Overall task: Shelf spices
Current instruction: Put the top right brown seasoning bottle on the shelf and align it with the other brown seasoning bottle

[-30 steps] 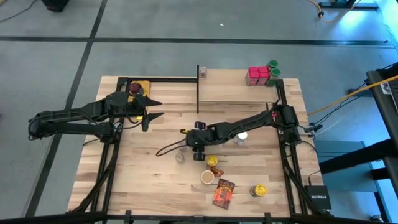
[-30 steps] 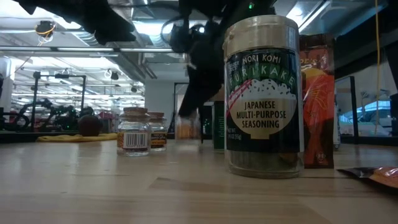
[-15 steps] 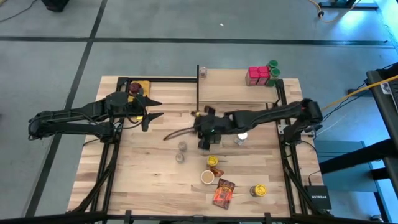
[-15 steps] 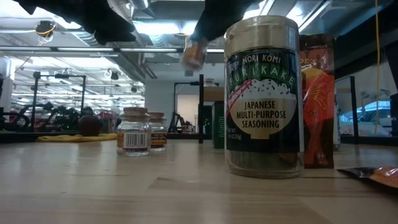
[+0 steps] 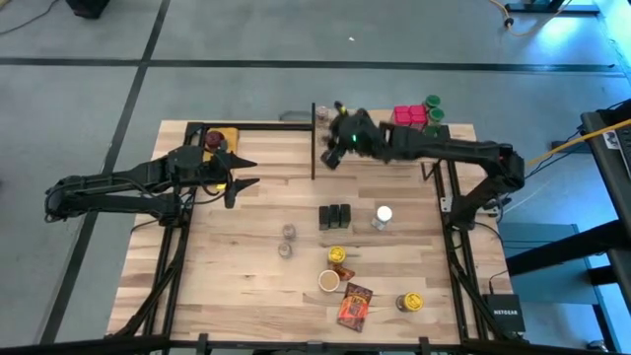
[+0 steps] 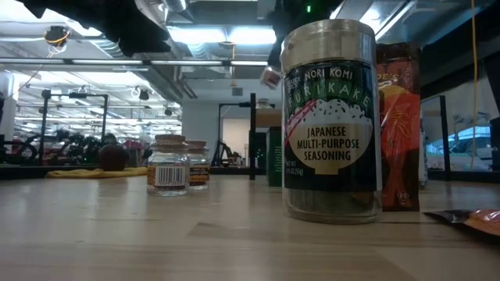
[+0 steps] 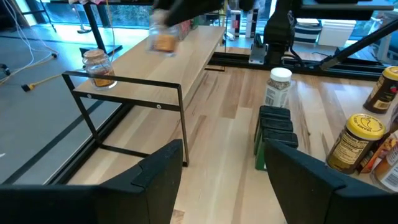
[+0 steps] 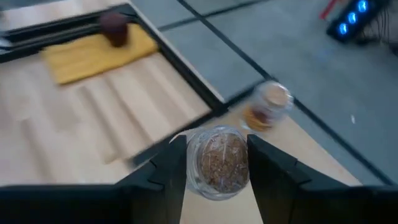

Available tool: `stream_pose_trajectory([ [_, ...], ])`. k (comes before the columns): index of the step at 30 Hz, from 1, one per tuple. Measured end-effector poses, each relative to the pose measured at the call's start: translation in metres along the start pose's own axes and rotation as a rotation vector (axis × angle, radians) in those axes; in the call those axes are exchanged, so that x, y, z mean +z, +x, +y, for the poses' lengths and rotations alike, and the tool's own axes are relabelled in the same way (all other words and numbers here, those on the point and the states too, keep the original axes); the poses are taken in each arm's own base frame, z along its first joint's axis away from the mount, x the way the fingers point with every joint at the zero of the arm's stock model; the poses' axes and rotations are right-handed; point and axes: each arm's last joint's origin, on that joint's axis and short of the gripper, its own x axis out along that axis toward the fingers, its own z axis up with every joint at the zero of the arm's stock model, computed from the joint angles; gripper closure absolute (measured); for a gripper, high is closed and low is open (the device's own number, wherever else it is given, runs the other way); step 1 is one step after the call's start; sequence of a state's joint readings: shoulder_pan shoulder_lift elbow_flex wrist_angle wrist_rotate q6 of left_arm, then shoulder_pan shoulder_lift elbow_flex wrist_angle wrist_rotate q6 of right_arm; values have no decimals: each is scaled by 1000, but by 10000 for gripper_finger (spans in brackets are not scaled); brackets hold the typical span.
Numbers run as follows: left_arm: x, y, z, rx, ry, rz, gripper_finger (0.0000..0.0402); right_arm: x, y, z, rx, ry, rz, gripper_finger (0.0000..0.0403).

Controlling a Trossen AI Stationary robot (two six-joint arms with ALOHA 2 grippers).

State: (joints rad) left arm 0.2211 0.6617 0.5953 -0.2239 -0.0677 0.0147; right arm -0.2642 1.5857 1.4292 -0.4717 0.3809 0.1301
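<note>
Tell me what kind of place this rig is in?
Probably a robotics lab or workshop: bare grey concrete floor around the plank-striped wooden table, exposed ceiling ducts and strip lights, and other equipment stands behind.

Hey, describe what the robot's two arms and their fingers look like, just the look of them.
Both arms are dark, slim and jointed. The left arm ends in two pointed black fingers, broad and angular in its wrist view. The right arm carries a small green light near its wrist and a black cable at its base; its fingers are flat dark blades.
</note>
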Motion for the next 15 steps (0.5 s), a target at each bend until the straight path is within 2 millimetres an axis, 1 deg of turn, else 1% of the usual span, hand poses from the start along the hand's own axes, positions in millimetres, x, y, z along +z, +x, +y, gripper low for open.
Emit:
stream_pose_trajectory([
  [2,0,0,0,0,3,1,183,0,10,-16,-8,27,23,252],
  [5,0,0,0,1,11,-1,183,1,20,-33,-8,80,27,252],
  [6,0,0,0,1,11,-1,183,0,25,-36,0,92,31,252],
  [10,0,0,0,1,11,-3,183,-6,47,-41,26,108,68,252],
  [15,0,0,0,1,11,-1,183,-12,66,-35,28,95,74,252],
])
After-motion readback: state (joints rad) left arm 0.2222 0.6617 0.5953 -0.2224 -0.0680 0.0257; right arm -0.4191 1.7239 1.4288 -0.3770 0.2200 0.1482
